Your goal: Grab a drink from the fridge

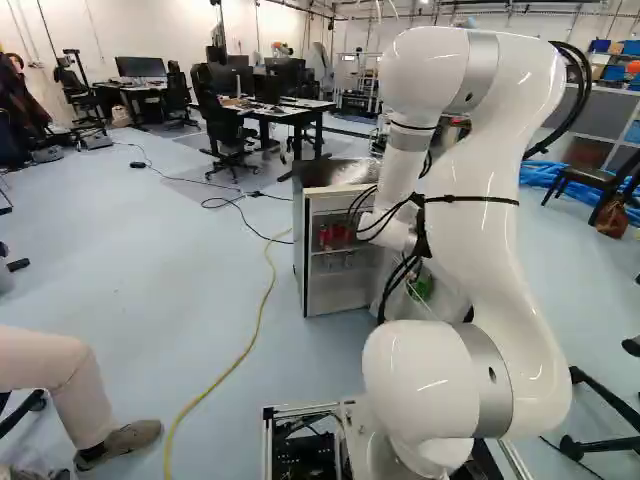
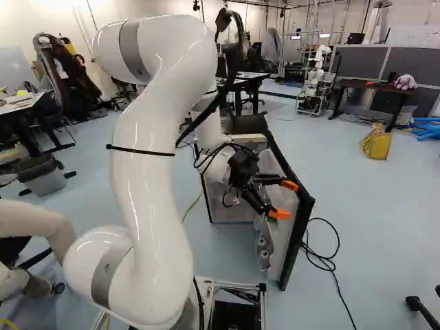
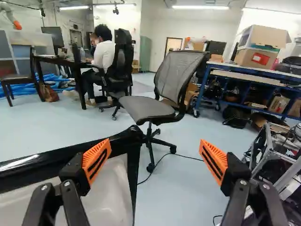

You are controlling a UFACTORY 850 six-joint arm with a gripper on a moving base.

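Note:
In the right base view my gripper (image 2: pixel 284 199) is beside the inner face of the open fridge door (image 2: pixel 278 240), its fingers pointing across the door. In the wrist view the gripper (image 3: pixel 156 145) stands wide open with nothing held; the black-edged door (image 3: pixel 106 181) lies below and beside one finger, its corner reaching into the space between them. Whether they touch, I cannot tell. The fridge (image 1: pixel 338 290) stands ahead of the base in the left base view, its front uncovered. Red drink cans (image 1: pixel 334 236) stand on its upper shelf, partly hidden behind my arm and cables.
Beyond the gripper stands an office chair (image 3: pixel 148 108), with a cable on the floor near it. A yellow cable (image 1: pixel 262 310) runs beside the fridge. A seated person's leg and shoe (image 1: pixel 125 438) are left of the base. Another robot (image 2: pixel 317 69) stands far back.

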